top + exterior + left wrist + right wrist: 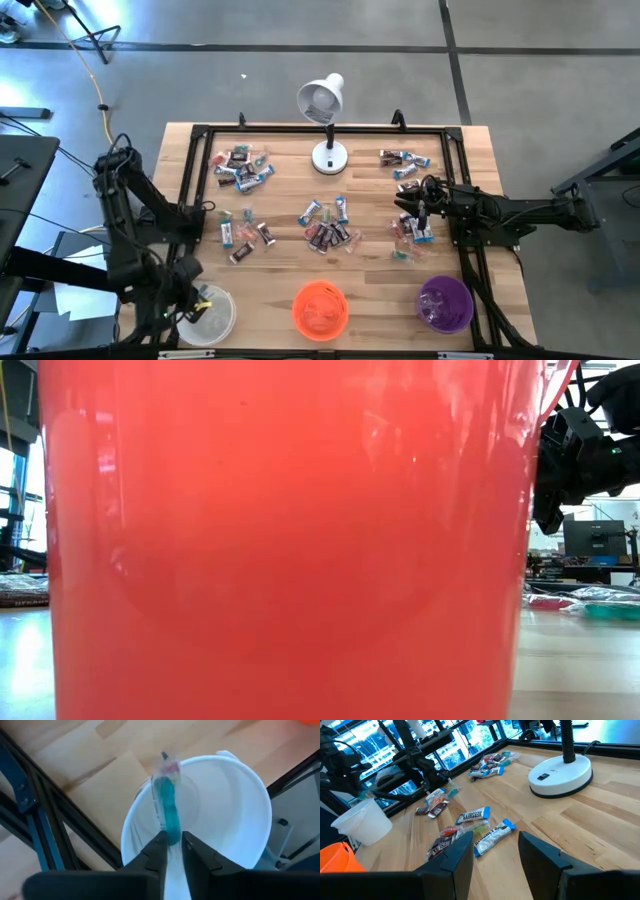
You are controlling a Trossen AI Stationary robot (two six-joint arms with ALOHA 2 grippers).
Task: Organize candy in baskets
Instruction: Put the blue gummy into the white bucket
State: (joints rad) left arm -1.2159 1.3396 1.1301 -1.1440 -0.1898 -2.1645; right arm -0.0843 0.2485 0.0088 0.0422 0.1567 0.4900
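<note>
Three baskets stand along the table's near edge: white [212,320], orange [320,308] and purple [445,303]. Wrapped candies lie in loose heaps at the far left [240,166], mid left [240,236], centre [326,226], far right [400,160] and right [412,232]. My left gripper [173,840] hangs over the white basket [240,805], shut on a teal-green candy [167,807]. My right gripper [495,852] is open and hovers above the right heap, apart from it; blue and brown candies [492,834] lie ahead of its fingers. My left gripper pinches the teal-green candy by one end [171,834] between its two fingers, coming from above. The candy is lifted clear and sticks out past the fingertips over the inside of the white basket, its crimped clear end [167,762] near the basket's rim.
A white desk lamp stands on its round base [328,157] at the far middle of the table. A black frame rail [320,130] runs around the tabletop. In the low view the orange basket [290,540] fills nearly the whole picture, with the right arm [580,450] behind it.
</note>
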